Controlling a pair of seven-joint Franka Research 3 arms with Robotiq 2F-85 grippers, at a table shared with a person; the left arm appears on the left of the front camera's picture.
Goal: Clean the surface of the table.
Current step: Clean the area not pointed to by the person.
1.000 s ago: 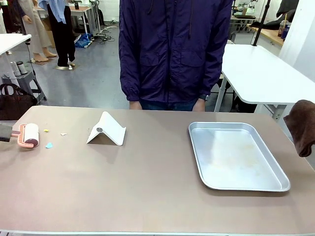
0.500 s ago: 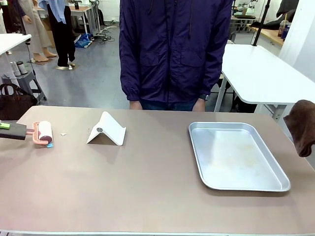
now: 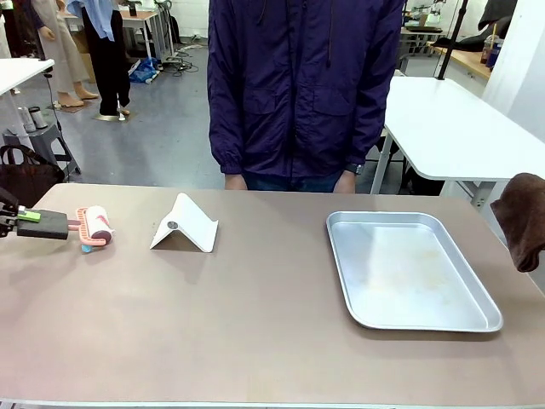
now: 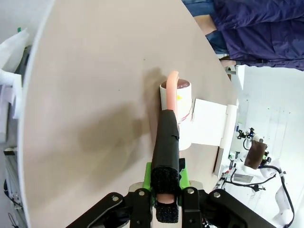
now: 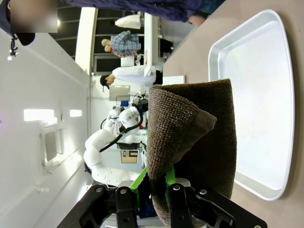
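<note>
The brownish-tan table [image 3: 255, 324] spreads across the front view. At its far left my left gripper [image 3: 27, 220] is shut on the black handle of a lint roller [image 3: 95, 226], whose white drum in a pink frame rests on the tabletop. A small blue scrap [image 3: 85, 249] peeks out beside the drum. In the left wrist view the left gripper [image 4: 166, 190] clamps that handle, and the lint roller [image 4: 176, 95] carries a yellow speck. My right gripper [image 5: 159, 187] is shut on a brown cloth [image 5: 199, 142], which hangs off the table's right side [image 3: 521, 217].
A white folded stand [image 3: 183, 226] sits just right of the roller. A shiny metal tray [image 3: 409, 268] lies on the right half. A person in a dark purple jacket [image 3: 302, 85] stands at the far edge, hands at the table's rim. White tables stand behind.
My left gripper has rolled the lint roller to the right across the table. The yellow and white scraps that lay ahead of it are no longer seen. The right arm and cloth stayed still.
</note>
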